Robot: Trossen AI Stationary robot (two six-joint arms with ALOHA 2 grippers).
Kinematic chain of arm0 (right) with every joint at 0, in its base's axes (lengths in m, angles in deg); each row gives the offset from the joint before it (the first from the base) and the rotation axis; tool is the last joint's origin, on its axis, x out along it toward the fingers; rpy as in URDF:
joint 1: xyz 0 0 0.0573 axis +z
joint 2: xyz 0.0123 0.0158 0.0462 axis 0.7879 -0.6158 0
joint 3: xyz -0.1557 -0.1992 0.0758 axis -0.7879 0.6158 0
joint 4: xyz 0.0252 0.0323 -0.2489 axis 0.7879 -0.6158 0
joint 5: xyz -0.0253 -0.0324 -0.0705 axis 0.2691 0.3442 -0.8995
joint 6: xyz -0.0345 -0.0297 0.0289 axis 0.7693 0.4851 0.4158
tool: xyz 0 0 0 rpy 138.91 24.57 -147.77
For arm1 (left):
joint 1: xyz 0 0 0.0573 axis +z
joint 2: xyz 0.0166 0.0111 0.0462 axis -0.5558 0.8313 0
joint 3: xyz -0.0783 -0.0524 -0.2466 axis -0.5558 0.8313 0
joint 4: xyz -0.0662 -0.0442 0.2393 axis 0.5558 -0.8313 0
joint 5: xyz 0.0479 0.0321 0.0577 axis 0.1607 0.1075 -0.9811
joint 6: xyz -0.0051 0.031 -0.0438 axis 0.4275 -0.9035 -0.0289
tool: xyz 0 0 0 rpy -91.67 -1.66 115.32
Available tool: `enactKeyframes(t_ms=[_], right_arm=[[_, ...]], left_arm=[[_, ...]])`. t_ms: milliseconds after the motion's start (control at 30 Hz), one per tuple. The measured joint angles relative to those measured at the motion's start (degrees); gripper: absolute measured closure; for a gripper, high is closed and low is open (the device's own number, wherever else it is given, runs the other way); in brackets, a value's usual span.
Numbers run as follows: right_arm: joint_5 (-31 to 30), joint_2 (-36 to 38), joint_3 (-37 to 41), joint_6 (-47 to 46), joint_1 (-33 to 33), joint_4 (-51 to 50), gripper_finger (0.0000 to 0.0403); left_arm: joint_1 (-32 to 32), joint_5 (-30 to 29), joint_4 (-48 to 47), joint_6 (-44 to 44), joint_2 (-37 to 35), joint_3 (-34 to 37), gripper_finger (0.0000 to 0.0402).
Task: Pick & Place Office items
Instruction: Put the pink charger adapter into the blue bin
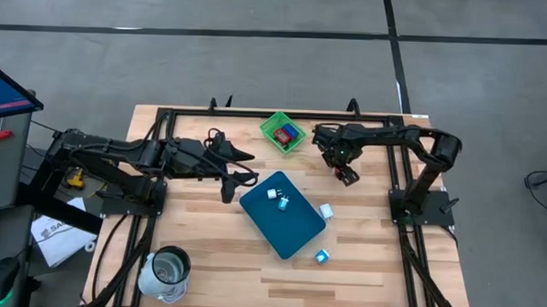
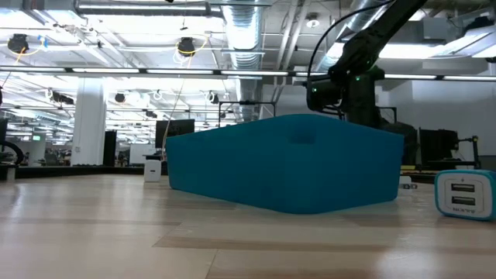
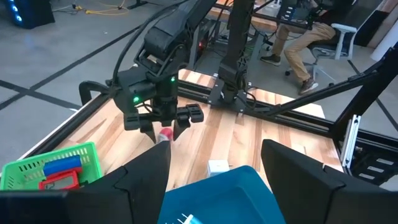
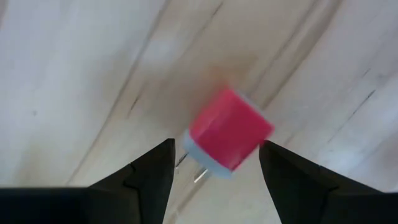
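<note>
My right gripper (image 1: 343, 170) hovers over the wood between the green mesh basket (image 1: 283, 133) and the teal board (image 1: 282, 215), part open around a small red office item (image 4: 229, 135) that also shows in the left wrist view (image 3: 165, 135). Two white-and-blue blocks (image 1: 278, 199) lie on the teal board. Another block (image 1: 326, 211) rests on the table by the board's right edge, and one more (image 1: 322, 256) lies nearer the front. My left gripper (image 1: 241, 175) is open at the board's far left corner, touching nothing. My right gripper has the red item with its pale underside (image 4: 205, 163) between its two fingers, at their free ends. The fingers (image 3: 180, 129) point down from above. The piece sits tilted between them; whether it is clear of the table I cannot tell.
The basket (image 3: 53, 169) holds a blue and a red piece. A white-and-grey jug (image 1: 164, 273) stands at the near left corner. Black rails frame the table's far and side edges. In the low view the board (image 2: 287, 170) hides the table behind it; a block (image 2: 463, 194) stands at its right.
</note>
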Motion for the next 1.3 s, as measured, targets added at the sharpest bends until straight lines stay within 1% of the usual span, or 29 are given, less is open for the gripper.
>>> enactKeyframes(t_ms=[367,667,733,833,1033,1100,1233,1300], right_arm=[[-0.25,0.14,1.17,2.66,-0.27,-4.10,0.0178],[-0.36,0.53,4.43,4.98,0.54,-0.86,0.0183],[-1.13,0.49,4.48,5.16,0.90,-0.76,0.0195],[-2.23,0.75,4.52,5.16,1.37,0.36,0.0231],[-3.47,1.10,4.59,5.31,1.75,1.65,0.0342],[-3.80,1.10,4.59,5.31,2.21,1.31,0.0373],[-4.78,1.10,4.62,4.26,4.20,1.32,0.0375],[-5.40,1.09,4.63,4.27,5.19,1.35,0.0364]], left_arm=[[0.03,-0.02,0.00,0.18,0.00,-0.02,0.0156],[0.04,0.00,-0.25,0.39,0.00,-0.02,0.0156],[0.04,0.00,-0.52,0.51,0.00,-0.02,0.0156],[0.04,0.00,-0.52,0.63,0.00,-0.02,0.0156],[0.04,0.02,-0.46,0.66,0.00,-0.02,0.0156],[0.04,0.02,-0.42,0.71,0.00,-0.02,0.0156],[0.04,0.04,-0.40,1.38,0.00,-0.02,0.0156],[0.04,0.04,-0.42,1.38,0.00,-0.02,0.0156]])
